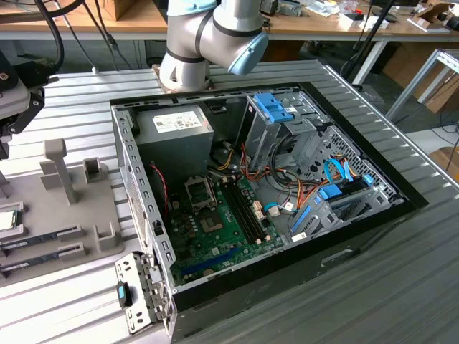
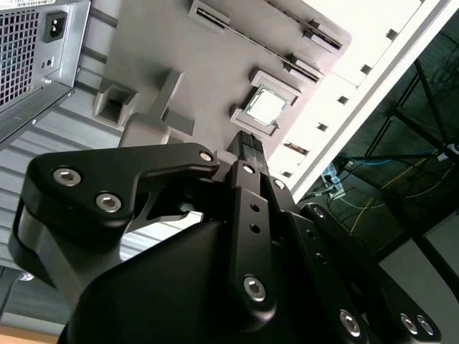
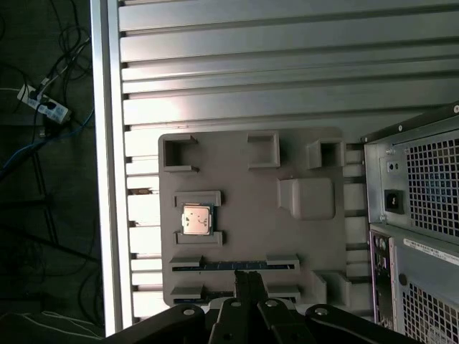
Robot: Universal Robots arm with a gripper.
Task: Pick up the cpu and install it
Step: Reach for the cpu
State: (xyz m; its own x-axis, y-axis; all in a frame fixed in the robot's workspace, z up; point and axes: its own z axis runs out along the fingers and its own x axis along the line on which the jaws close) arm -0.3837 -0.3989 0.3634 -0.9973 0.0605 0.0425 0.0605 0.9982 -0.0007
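The cpu (image 3: 196, 219) (image 2: 267, 106) is a small square chip with a shiny metal top. It lies flat in a raised nest on the grey fixture plate (image 3: 301, 244), and in the exterior view the cpu (image 1: 6, 219) sits at the far left edge. My gripper (image 3: 247, 275) (image 2: 248, 140) hangs above the plate with its black fingers pressed together and nothing between them. Its tips are over the memory-stick slots, a short way from the cpu and not touching it. The open computer case holds the green motherboard with its empty cpu socket (image 1: 201, 193).
Long memory sticks (image 1: 43, 235) lie in slots on the plate beside the cpu nest. The grey power supply (image 1: 176, 129), blue-tabbed drive cages (image 1: 283, 111) and loose cables (image 1: 301, 193) crowd the case. The case's rear wall (image 3: 416, 215) stands next to the plate. The ribbed table's edge (image 3: 107, 179) runs along the plate's far side.
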